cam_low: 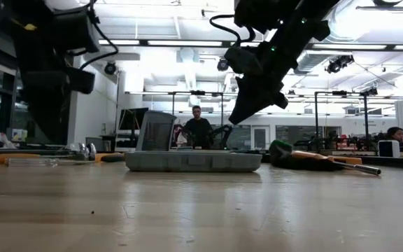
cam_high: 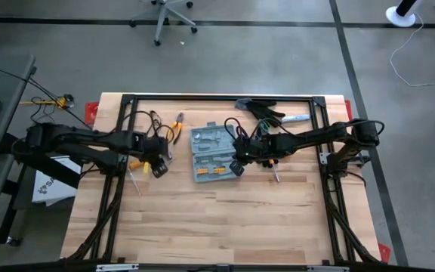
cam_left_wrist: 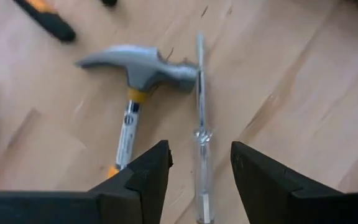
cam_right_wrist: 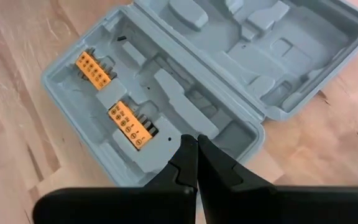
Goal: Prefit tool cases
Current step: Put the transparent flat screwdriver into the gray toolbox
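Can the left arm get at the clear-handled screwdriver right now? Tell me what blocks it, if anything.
Probably yes. The left gripper hangs over the screwdriver with its fingers open and the handle lined up between them. The hammer touches only the shaft's far end, so the handle looks free.

Hammer beside screwdriver (touching).

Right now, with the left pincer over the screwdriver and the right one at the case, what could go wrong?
1. The left pincer stands open astride the clear-handled screwdriver, whose shaft touches the hammer head. Closing might nudge the hammer or roll the screwdriver.
2. The right pincer is shut, just over the open case near the orange bit holders. Lowering could shove the case or knock bits loose.
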`<action>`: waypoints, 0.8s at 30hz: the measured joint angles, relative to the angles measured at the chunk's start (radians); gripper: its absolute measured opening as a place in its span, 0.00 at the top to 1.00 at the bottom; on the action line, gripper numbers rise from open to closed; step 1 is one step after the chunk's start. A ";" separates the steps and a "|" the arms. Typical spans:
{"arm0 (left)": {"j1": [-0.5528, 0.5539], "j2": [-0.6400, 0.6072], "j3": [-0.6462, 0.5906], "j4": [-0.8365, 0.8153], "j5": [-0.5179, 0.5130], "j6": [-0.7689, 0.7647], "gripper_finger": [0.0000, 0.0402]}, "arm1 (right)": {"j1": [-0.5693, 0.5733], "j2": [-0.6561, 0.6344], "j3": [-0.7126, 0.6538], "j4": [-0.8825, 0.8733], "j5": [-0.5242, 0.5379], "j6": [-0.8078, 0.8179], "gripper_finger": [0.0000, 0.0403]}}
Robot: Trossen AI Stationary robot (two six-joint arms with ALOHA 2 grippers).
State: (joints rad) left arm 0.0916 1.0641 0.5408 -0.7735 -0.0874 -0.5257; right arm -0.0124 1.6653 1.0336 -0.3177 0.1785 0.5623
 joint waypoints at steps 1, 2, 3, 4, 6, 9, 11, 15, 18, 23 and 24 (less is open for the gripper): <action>-0.009 0.000 -0.013 0.006 -0.001 -0.015 0.60 | 0.000 0.000 0.000 0.000 0.001 -0.004 1.00; -0.017 0.000 -0.025 0.018 -0.001 -0.028 0.60 | 0.000 0.000 0.000 0.000 0.001 -0.005 1.00; -0.026 0.000 -0.038 0.036 -0.001 -0.042 0.60 | 0.000 0.000 0.000 0.000 0.001 -0.006 1.00; -0.032 0.000 -0.051 0.054 0.000 -0.058 0.60 | 0.000 0.000 0.000 0.000 0.001 -0.006 1.00; -0.047 0.000 -0.080 0.084 0.008 -0.091 0.60 | 0.000 0.000 0.000 0.000 0.001 -0.012 1.00; -0.070 0.000 -0.121 0.120 0.012 -0.142 0.60 | 0.000 0.000 -0.001 0.000 0.001 -0.014 1.00; -0.081 0.000 -0.152 0.138 0.015 -0.171 0.60 | 0.000 0.000 -0.001 -0.001 0.001 -0.014 1.00; -0.100 -0.005 -0.193 0.155 0.000 -0.228 0.60 | 0.000 0.000 -0.001 -0.006 0.008 -0.014 1.00; -0.113 -0.004 -0.203 0.154 -0.015 -0.264 0.64 | 0.000 0.001 -0.001 -0.013 0.009 -0.014 1.00; -0.132 -0.004 -0.203 0.157 -0.019 -0.284 0.89 | 0.000 0.001 -0.001 -0.017 0.010 -0.010 1.00; -0.136 -0.004 -0.203 0.158 -0.015 -0.286 0.93 | 0.000 0.001 -0.001 -0.017 0.010 -0.004 1.00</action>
State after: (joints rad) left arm -0.0444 1.0603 0.3378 -0.6151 -0.1028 -0.8112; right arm -0.0124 1.6661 1.0325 -0.3344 0.1886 0.5583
